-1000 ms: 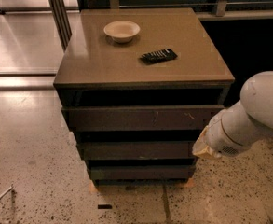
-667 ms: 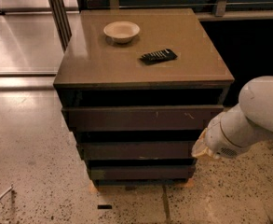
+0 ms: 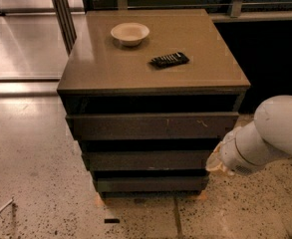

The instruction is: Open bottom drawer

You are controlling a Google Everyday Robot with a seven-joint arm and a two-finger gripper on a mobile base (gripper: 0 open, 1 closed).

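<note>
The bottom drawer [image 3: 150, 184] is the lowest and slimmest of three dark brown handleless faces on the cabinet, and its face sits close to the frame. Above it are the middle drawer [image 3: 148, 160] and the top drawer [image 3: 153, 126], which has small pale scratches. My white arm [image 3: 272, 133] comes in from the right. The gripper [image 3: 216, 162] is at the cabinet's right front corner, level with the middle drawer and a little above the bottom one. Most of it is hidden behind the wrist.
On the cabinet top [image 3: 105, 73] are a pale bowl [image 3: 130, 33] and a black wrapped snack bar. The speckled floor [image 3: 36, 183] spreads to the left and front. A metal post [image 3: 63, 11] stands at the back left. A dark wall panel [image 3: 270, 49] is at the right.
</note>
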